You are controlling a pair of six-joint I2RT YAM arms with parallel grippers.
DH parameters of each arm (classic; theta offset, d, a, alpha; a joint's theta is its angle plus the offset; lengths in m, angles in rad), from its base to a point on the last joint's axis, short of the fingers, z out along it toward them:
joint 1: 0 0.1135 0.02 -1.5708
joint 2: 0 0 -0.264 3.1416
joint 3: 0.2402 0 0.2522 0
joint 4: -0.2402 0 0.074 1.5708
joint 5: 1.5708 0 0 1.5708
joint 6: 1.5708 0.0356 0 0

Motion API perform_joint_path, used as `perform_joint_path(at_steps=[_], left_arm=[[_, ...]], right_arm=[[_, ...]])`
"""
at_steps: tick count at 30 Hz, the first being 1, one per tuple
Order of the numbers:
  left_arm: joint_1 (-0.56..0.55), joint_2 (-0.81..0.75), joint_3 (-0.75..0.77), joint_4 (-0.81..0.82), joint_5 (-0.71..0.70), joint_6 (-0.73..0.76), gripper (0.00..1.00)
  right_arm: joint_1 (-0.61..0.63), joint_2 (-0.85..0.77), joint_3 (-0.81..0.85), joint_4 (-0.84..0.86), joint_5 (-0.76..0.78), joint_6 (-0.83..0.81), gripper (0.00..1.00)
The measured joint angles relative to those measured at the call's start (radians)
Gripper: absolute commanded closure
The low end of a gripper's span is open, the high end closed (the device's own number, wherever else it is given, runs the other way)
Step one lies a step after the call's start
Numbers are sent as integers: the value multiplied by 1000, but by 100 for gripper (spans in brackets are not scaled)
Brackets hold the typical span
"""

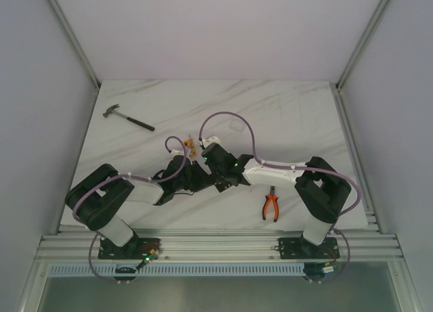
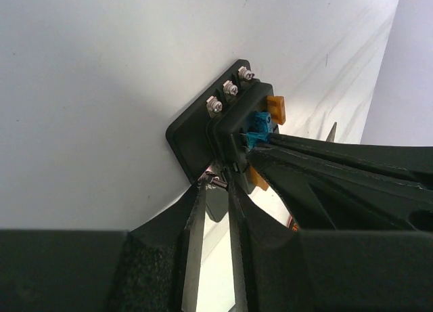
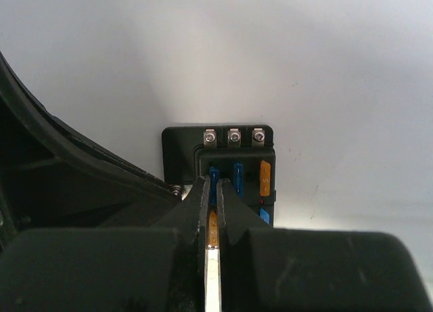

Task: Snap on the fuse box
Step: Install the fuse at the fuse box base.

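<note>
- Fuse box (image 3: 233,151): it lies flat on the white worktop (image 3: 338,88), directly ahead of and under the tips of my right claw (image 3: 214,187). Its row of three screws (image 3: 233,136) sits at the edge farthest from that claw.
- Right claw: the fingers are drawn to a thin slit with a blue fuse (image 3: 214,174) between the tips, and I judge that it is pinching that fuse. The slit runs along the fuse's long side, so claw and fuse are in line.
- Left claw (image 2: 218,182): it is closed onto the corner of the box's base flange nearest to it, which I read as a bracing hold. The box rises ahead and slightly to the right of these tips.
- Governing relation: the box is roughly square, so I steer by the fuse row. That row runs crosswise to the right claw, parallel to the screws. Both claws touch the box, but the right one sits over the fuse face and is the one placed to press.
- Neighbours: a second blue fuse (image 3: 238,176) stands just right of the right claw's tips, with an orange fuse (image 3: 265,178) beyond it.
- Judgement: the push should go straight into the box face, toward the worktop. A sideways lean could tilt the fuse or lever the box out of the left claw.
- Pliers (image 1: 271,206) and hammer (image 1: 128,118): both lie well apart from the claws.
</note>
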Motion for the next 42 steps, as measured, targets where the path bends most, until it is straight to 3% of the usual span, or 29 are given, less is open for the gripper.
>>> perform_joint_path(at_steps=[10,18,27,42], left_arm=[[1,5,3,8,7,-13,75],[2,5,3,8,7,-17,76],[2,5,3,8,7,-20,77],[2,5,3,8,8,-25,77]], right_arm=[[7,12,10,-6,19,3,100],[10,14,10,-6,18,-29,94],[11,17,17,-14,14,-56,78],[13,29,33,-52,-7,-62,62]])
